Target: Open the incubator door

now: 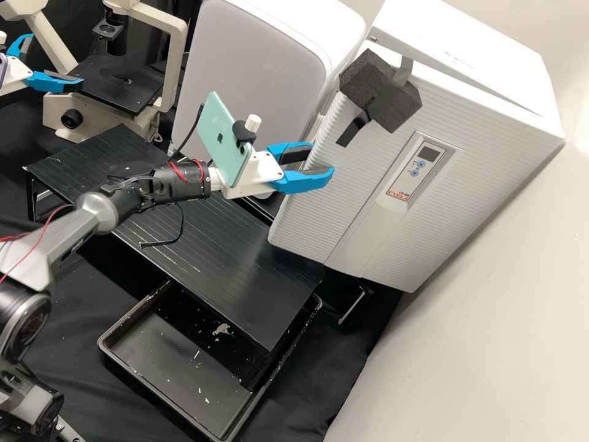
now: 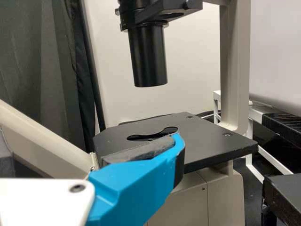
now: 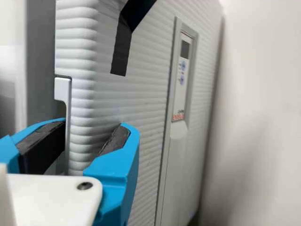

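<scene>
Remotely, I have my right gripper [image 1: 322, 161] released around the door [image 1: 337, 202] edge; my left gripper [image 1: 56, 59] gapes near the microscope [image 1: 92, 121].

The white incubator [image 1: 491, 70] stands at two o'clock in the high view. Its pale, finely ribbed door [image 1: 350, 202] is upright and looks shut, bearing a control panel [image 1: 415, 167] with dark display and blue buttons.
</scene>
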`<state>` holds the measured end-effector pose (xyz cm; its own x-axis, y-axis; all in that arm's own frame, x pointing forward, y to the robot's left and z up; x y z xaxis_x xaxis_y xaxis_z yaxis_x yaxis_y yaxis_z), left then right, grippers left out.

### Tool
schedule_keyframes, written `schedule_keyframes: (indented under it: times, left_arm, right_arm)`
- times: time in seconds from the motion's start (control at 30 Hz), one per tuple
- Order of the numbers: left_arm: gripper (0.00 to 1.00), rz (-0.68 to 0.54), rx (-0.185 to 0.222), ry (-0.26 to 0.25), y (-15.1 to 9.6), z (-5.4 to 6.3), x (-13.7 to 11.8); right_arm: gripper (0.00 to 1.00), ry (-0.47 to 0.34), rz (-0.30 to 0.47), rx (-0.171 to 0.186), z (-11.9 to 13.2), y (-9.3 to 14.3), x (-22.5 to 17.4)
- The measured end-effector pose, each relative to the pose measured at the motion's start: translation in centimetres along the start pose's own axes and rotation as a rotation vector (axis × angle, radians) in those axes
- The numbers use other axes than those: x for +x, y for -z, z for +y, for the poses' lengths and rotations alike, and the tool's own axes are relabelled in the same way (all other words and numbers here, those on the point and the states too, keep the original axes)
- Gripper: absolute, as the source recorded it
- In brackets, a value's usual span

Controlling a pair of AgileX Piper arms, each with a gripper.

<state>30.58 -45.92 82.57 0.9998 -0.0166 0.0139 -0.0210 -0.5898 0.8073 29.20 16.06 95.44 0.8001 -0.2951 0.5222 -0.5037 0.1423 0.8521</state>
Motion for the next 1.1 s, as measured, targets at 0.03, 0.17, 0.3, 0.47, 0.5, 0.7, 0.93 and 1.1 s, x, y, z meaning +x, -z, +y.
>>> schedule_keyframes:
  times: [0.03,0.17,0.3,0.47,0.5,0.7,0.93,1.1]
  left_arm:
    - [1.0,0.0,0.0,0.0,0.0,0.0,0.0]
    - [1.0,0.0,0.0,0.0,0.0,0.0,0.0]
    - [1.0,0.0,0.0,0.0,0.0,0.0,0.0]
    - [1.0,0.0,0.0,0.0,0.0,0.0,0.0]
    - [1.0,0.0,0.0,0.0,0.0,0.0,0.0]
    - [1.0,0.0,0.0,0.0,0.0,0.0,0.0]
    - [1.0,0.0,0.0,0.0,0.0,0.0,0.0]
    - [1.0,0.0,0.0,0.0,0.0,0.0,0.0]
  right_arm:
    - [0.0,-0.002,-0.002,0.011,0.5,-0.2,-0.4]
    - [0.0,-0.034,-0.015,0.061,2.8,-1.2,-2.1]
    - [1.0,-0.102,-0.073,0.107,4.8,-2.7,-3.6]
    - [1.0,-0.267,-0.103,0.136,7.6,-3.4,-5.2]
    - [1.0,-0.295,-0.091,0.135,8.1,-3.3,-5.5]
    - [1.0,-0.334,-0.019,0.108,8.4,-2.6,-6.0]
    - [1.0,-0.277,0.301,0.237,5.9,-2.0,-6.8]
    - [1.0,-0.109,0.604,0.305,3.6,-2.0,-7.6]
